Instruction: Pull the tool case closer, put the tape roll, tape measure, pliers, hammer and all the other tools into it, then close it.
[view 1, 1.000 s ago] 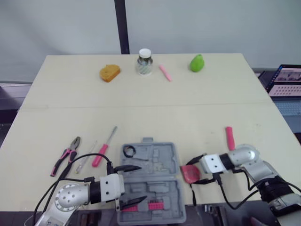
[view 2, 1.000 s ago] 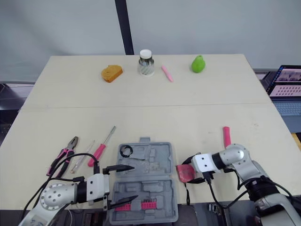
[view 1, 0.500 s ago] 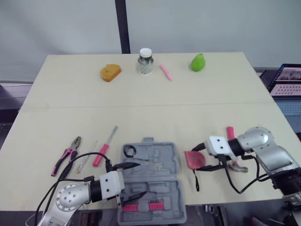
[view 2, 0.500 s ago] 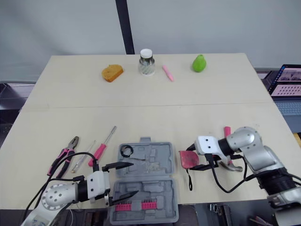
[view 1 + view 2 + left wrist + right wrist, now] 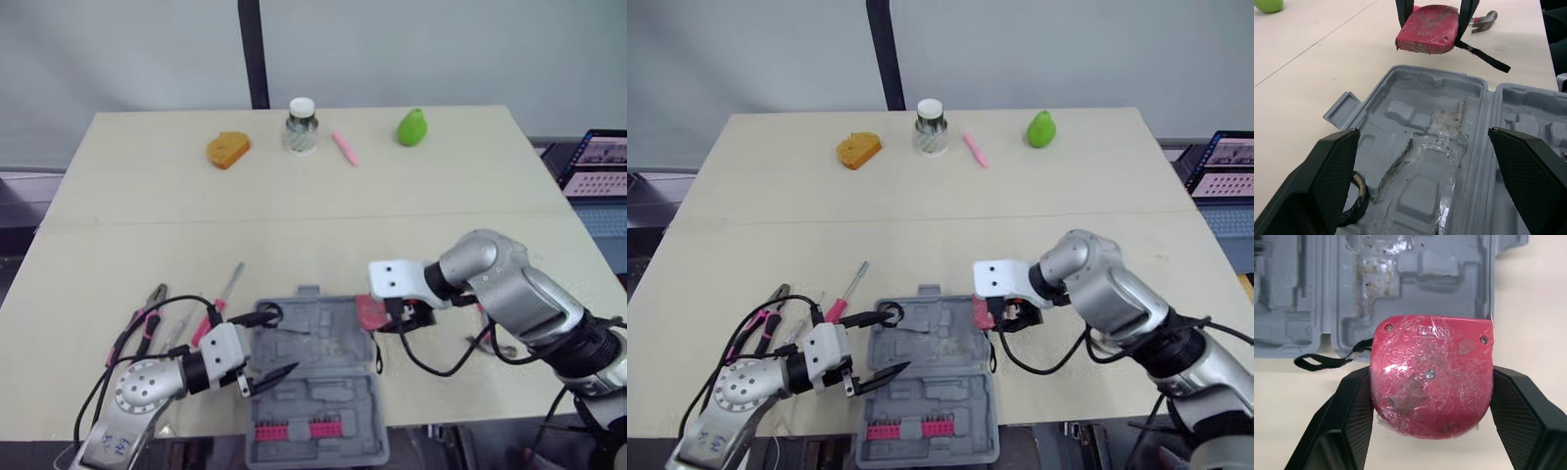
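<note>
Right wrist view shows the tape measure (image 5: pixel 1432 377) clamped between the fingers of the right gripper (image 5: pixel 994 311), just beside the right edge of the open tool case (image 5: pixel 936 387), which lies at the front edge of the table (image 5: pixel 940 235). I judge it should go over a free recess and low before release, with its strap (image 5: pixel 1317 361) inside. The left gripper (image 5: pixel 893 341), fingers apart, hangs over the case.
</note>
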Robot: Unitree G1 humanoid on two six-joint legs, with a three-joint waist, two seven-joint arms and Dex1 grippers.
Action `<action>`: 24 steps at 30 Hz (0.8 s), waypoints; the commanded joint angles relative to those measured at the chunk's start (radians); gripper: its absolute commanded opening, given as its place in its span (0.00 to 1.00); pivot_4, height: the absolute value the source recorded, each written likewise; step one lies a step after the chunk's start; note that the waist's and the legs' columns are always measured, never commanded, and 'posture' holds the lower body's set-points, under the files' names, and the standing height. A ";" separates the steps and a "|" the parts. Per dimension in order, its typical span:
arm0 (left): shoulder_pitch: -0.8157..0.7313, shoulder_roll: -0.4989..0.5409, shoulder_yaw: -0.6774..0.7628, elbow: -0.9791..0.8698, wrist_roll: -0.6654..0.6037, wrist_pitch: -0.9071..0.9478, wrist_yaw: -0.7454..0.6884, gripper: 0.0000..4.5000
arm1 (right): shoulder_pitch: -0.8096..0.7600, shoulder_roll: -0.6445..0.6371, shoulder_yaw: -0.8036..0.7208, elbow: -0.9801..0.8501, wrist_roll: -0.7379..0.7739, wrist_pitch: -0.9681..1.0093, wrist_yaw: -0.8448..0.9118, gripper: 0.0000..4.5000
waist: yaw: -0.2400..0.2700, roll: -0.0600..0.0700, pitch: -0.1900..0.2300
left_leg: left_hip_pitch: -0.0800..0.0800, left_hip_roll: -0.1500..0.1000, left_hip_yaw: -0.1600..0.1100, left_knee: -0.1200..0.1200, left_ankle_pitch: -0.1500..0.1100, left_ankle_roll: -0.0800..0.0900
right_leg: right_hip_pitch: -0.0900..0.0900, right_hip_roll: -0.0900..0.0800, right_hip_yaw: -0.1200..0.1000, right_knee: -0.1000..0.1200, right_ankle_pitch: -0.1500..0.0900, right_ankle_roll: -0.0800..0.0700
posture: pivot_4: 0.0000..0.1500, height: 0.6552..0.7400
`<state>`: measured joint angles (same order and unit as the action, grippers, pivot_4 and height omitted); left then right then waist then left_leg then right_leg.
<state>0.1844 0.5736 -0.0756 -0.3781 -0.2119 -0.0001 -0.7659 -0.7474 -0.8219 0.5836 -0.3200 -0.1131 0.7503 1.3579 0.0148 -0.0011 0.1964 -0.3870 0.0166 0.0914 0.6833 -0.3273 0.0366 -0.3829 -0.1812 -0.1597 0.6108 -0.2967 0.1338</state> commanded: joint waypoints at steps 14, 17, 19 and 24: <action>-0.005 -0.016 -0.001 -0.092 -0.057 0.065 0.004 1.00 | -0.088 0.139 0.119 0.084 -0.116 -0.009 -0.048 0.65 | -0.020 0.000 0.000 | 0.000 0.000 0.000 0.000 0.000 0.000 | -0.001 0.001 0.000 0.001 0.000 0.000 | 1.00 1.00; -0.007 -0.020 0.001 -0.098 -0.054 0.071 0.010 1.00 | -0.089 0.155 0.130 0.092 -0.130 -0.018 -0.052 0.65 | -0.019 0.000 0.000 | 0.000 0.000 0.000 0.000 0.000 0.000 | -0.001 0.001 0.000 0.001 0.000 0.000 | 1.00 1.00; -0.005 -0.021 0.006 -0.101 -0.053 0.071 0.013 1.00 | -0.093 0.167 0.139 0.113 -0.145 -0.035 -0.061 0.65 | -0.018 0.000 0.000 | 0.000 0.000 0.000 0.000 0.000 0.000 | -0.001 0.001 0.000 0.001 0.000 0.000 | 1.00 1.00; 0.002 -0.019 0.010 -0.106 -0.052 0.071 0.018 1.00 | -0.096 0.194 0.149 0.137 -0.163 -0.053 -0.071 0.65 | -0.019 0.000 0.000 | 0.000 0.000 0.001 0.000 0.000 0.000 | -0.001 0.001 0.000 0.001 0.000 0.000 | 1.00 1.00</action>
<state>0.1761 0.5576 -0.0767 -0.4352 -0.2506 0.0758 -0.7546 -0.8213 -0.6357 0.7379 -0.1739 -0.2591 0.7132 1.2961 -0.0043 -0.0011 0.1964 -0.3873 0.0165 0.0920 0.6832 -0.3272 0.0366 -0.3839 -0.1805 -0.1593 0.6118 -0.2967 0.1339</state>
